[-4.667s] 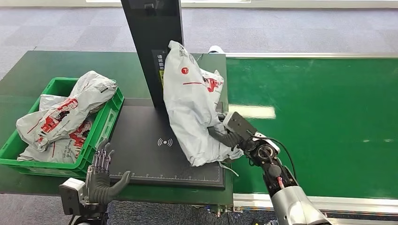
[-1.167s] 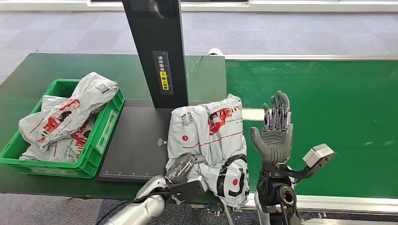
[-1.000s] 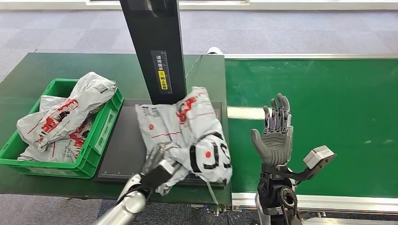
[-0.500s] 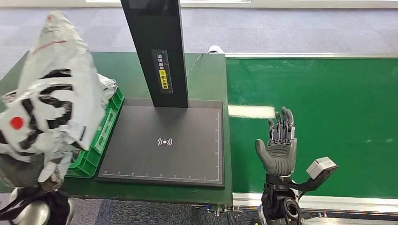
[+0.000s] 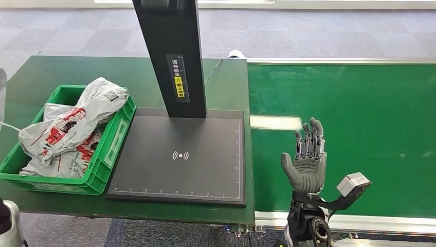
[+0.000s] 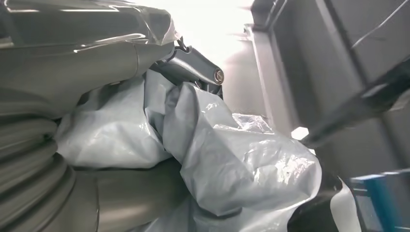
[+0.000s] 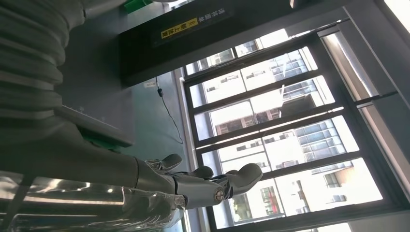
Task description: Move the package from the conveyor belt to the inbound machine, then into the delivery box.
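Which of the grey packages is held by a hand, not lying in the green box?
The package that the left hand grips in the left wrist view; the other packages lie in the green box.

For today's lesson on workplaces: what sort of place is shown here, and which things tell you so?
Probably a parcel sorting station: a green conveyor belt, a black scanning platform with an upright post, and a green crate holding grey mailer bags.

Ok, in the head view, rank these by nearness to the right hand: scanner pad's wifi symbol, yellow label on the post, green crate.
From the right hand, raised over the belt:
1. Wifi symbol, on the scanner pad, to its left.
2. Yellow label, on the black post, farther back and left.
3. Green crate, beyond the pad's left edge.
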